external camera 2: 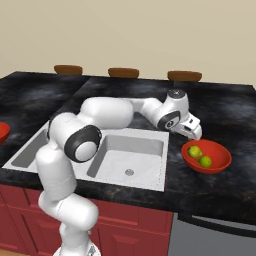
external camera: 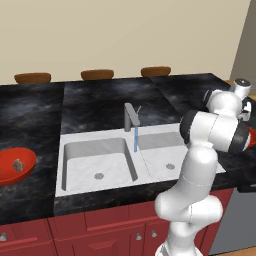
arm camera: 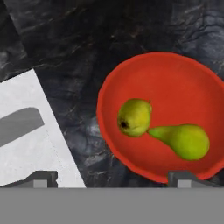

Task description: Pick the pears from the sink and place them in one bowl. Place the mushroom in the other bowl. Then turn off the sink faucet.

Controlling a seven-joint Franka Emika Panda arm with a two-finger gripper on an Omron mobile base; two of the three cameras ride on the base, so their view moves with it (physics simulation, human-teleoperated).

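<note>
Pears: the two pears [arm camera: 135, 116] lie side by side in the red bowl [arm camera: 175, 74] on the dark counter [external camera 2: 220, 107], just to the right of the sink [external camera 2: 145, 142]. They touch each other. This part of the job looks done.
Claw: the gripper [external camera 2: 196, 134] hangs over the near edge of that bowl, tilted down toward it. Its two tips stand wide apart and hold nothing, so the fruit has been let go.
Mushroom: the mushroom [external camera: 18, 164] sits alone in the other red bowl [external camera: 27, 161], on the counter to the left of the sink. It gets its own bowl because the task wants it kept away from the pears.
Sink: both basins look empty of food.
Faucet: the sink faucet [external camera: 129, 117] stands behind the sink, and a thin blue stream of water [external camera: 136, 139] runs down from it.
What is left: I think only the faucet, with its thin lever at the side, needs turning off.
</note>
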